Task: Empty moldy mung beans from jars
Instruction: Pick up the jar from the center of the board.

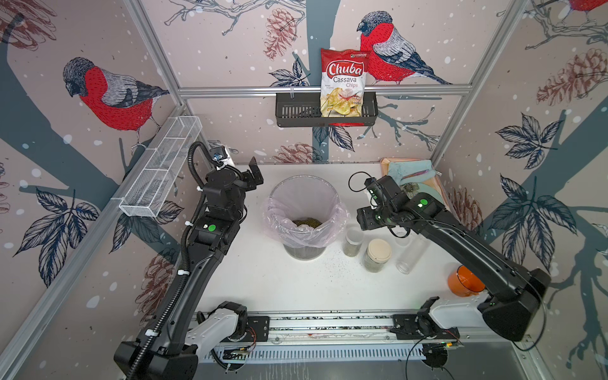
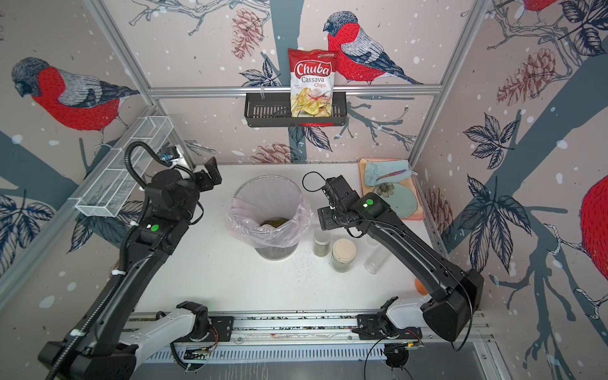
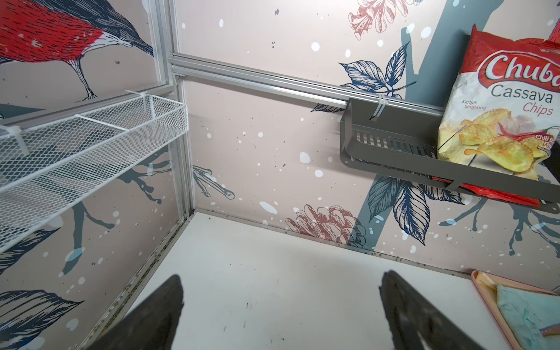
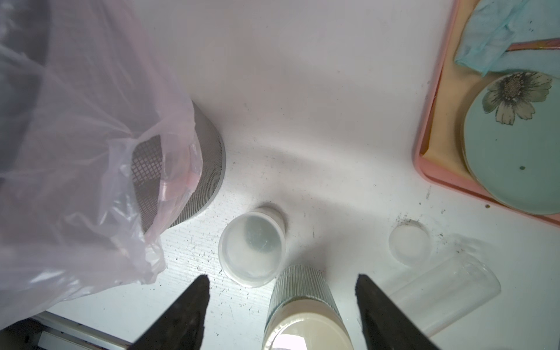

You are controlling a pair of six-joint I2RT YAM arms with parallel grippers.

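Listing from both top views: white table [image 1: 263, 279]; wire-mesh bin with pink plastic liner [image 1: 304, 178] at its middle, with a heap of olive-green mung beans [image 1: 307, 223] at the bottom. Between the bin and the table's right edge are three clear jars. The short cylinder jar with translucent lid [image 1: 353, 241] is upright, nearest the bin. The round-shouldered jar with cream lid [image 1: 378, 255] is upright, just beside it. The tall narrow tube jar [image 1: 408, 260] is lidless, on its side, see-through along its length. Green fill shows low in both upright jars. Loose dark grains [image 1: 330, 260] speckle the table before them. A pink tray [image 2: 363, 171] in the back right corner carries a pale green flowered plate [image 2: 401, 204] and a blue cloth [image 2: 385, 171]. An orange mug [image 1: 465, 281] is near the front right corner.

Left wrist view: left gripper [image 3: 281, 275] — jaws spread wide, nothing between them, over bare table near the back left corner.

Right wrist view: right gripper [image 4: 282, 276] — jaws apart, holding nothing, above the cream-lidded jar, with a gap on each side. A loose translucent lid [image 4: 409, 247] lies just beside the tube.
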